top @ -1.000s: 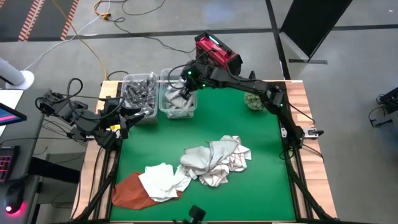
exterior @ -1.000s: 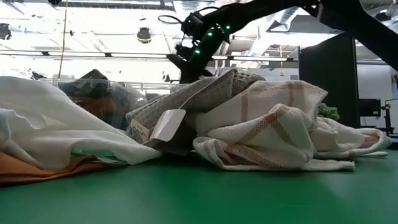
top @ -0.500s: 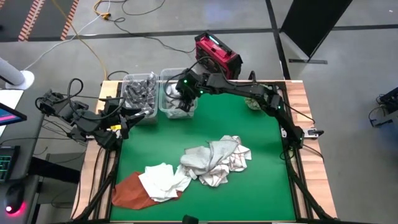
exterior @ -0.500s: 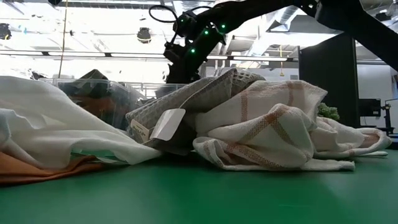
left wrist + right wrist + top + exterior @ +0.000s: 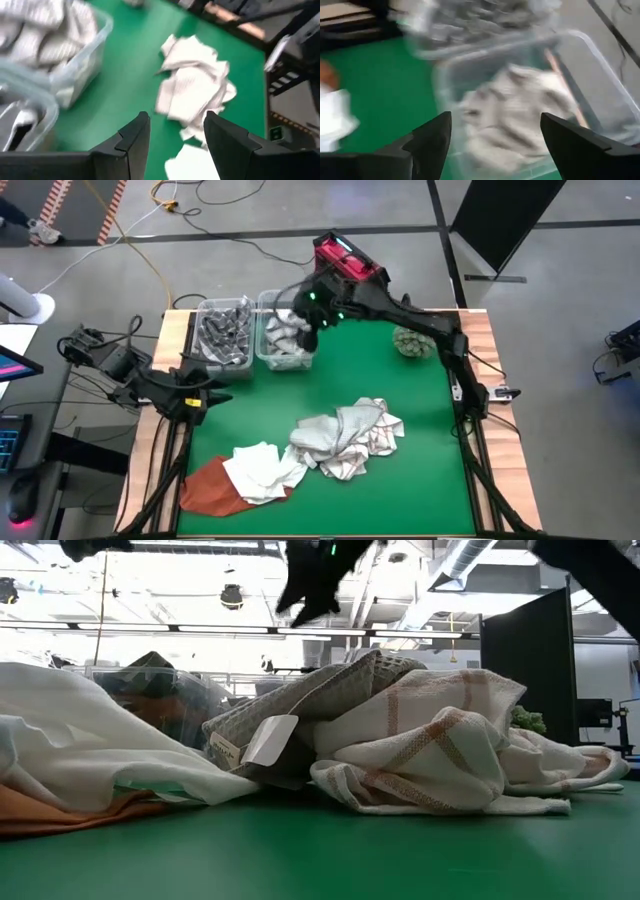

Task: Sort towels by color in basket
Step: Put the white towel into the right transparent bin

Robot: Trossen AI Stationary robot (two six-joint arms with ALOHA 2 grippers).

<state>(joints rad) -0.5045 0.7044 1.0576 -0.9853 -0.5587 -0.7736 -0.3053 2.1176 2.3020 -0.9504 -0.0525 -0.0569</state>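
towels point(image 5: 345, 438): heap at lower centre of the high view
right gripper point(image 5: 309, 332): fingers spread, empty, upper centre over right bin point(image 5: 287, 359)
left gripper point(image 5: 213, 394): fingers apart, left edge

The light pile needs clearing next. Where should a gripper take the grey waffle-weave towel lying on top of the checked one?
Probably at the raised fold of the grey waffle-weave towel, coming straight down from above. It is draped over the white checked towel, and in the low view its ridge stands highest, so a pinch there likely lifts it alone.
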